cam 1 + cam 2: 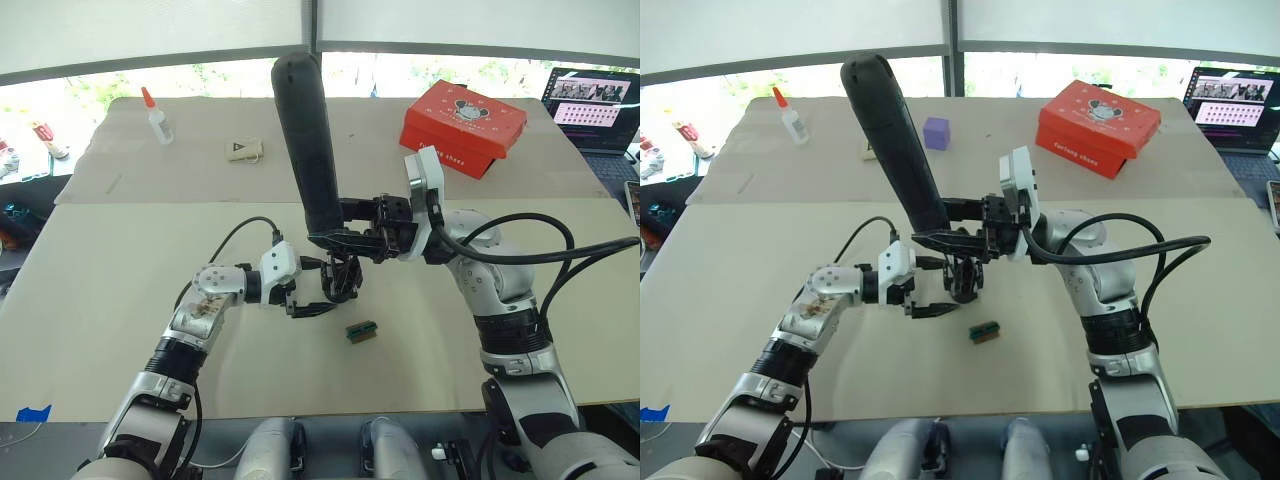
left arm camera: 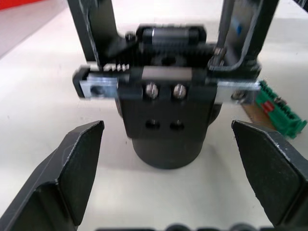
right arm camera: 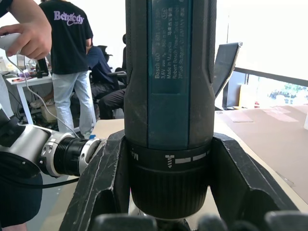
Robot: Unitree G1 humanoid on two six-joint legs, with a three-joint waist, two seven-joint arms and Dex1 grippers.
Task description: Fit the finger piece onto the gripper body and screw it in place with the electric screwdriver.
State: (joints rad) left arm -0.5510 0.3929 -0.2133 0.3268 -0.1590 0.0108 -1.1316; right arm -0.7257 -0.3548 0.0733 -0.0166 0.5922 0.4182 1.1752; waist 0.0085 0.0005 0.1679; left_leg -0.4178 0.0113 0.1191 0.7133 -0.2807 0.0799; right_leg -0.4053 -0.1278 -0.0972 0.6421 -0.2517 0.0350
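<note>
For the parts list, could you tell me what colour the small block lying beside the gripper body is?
Green on a brown base, clearest in the left wrist view.

The electric screwdriver stands upright between the jaws of the right gripper, which are closed against its lower collar, one black jaw pressed to each side. Its dark body carries a teal panel with printed text, and a black ring marked with a small screw symbol sits level with the jaws. To one side of the jaws, beyond them, the left arm shows as a white and black cylindrical segment. Farther back stands a person in a black printed T-shirt and light jeans; a hand nearer the camera holds a white object with a cable. A tan surface lies beyond the opposite jaw.
</note>
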